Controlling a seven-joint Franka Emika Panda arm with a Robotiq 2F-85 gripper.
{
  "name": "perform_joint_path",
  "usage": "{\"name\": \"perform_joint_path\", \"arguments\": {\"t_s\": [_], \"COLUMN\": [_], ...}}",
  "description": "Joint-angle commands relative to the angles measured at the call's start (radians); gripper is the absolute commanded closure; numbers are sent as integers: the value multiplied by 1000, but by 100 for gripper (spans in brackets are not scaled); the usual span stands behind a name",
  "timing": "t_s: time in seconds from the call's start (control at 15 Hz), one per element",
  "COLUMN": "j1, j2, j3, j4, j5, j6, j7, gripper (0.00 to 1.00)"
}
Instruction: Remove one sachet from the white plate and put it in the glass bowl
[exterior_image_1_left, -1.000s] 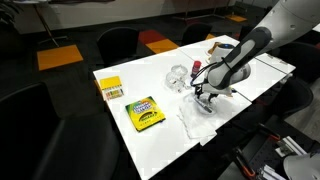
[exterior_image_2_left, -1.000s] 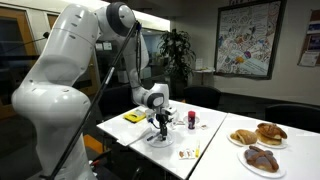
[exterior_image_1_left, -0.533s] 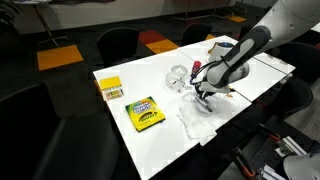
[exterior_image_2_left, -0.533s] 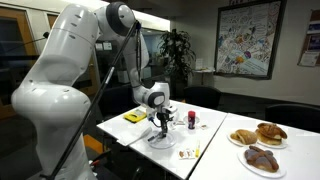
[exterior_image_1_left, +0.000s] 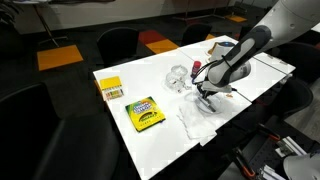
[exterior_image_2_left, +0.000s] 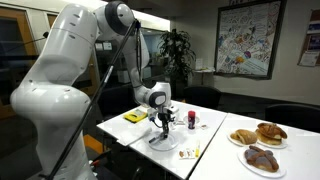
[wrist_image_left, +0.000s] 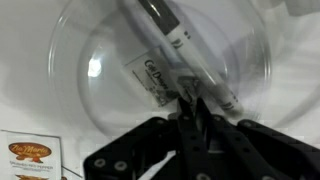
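The white plate (wrist_image_left: 78, 100) fills the wrist view, with a printed sachet (wrist_image_left: 150, 78) and a long stick sachet (wrist_image_left: 185, 45) lying in it. My gripper (wrist_image_left: 192, 103) is down in the plate, its fingers pinched together on the near end of the printed sachet. In both exterior views the gripper (exterior_image_1_left: 206, 96) (exterior_image_2_left: 163, 128) stands low over the plate (exterior_image_2_left: 160, 140). The glass bowl (exterior_image_1_left: 178, 76) sits just beyond it, toward the table's middle, with nothing visible inside.
A yellow crayon box (exterior_image_1_left: 145, 113) and a small yellow-and-white box (exterior_image_1_left: 110, 88) lie on the white table (exterior_image_1_left: 150, 85). A crumpled white wrapper (exterior_image_1_left: 193, 123) lies by the plate. A red-and-white bottle (exterior_image_2_left: 192, 120), loose packets (exterior_image_2_left: 188, 152) and pastry plates (exterior_image_2_left: 258, 140) are nearby.
The fingers have come together over the last second, from well apart to pinched on the sachet. The arm has stayed over the plate.
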Motion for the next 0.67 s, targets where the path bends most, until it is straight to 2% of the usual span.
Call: {"name": "perform_joint_path", "arguments": {"t_s": [0.0, 0.2, 0.47, 0.6], "j1": [58, 107, 164, 149], "j2": [-52, -76, -112, -142], "j3": [-68, -124, -197, -199], "j4": [-42, -49, -44, -37], "j5": [-31, -72, -188, -234], "j6": [-40, -57, -73, -75], "j7": [35, 74, 150, 144], "gripper": [98, 98, 98, 98]}}
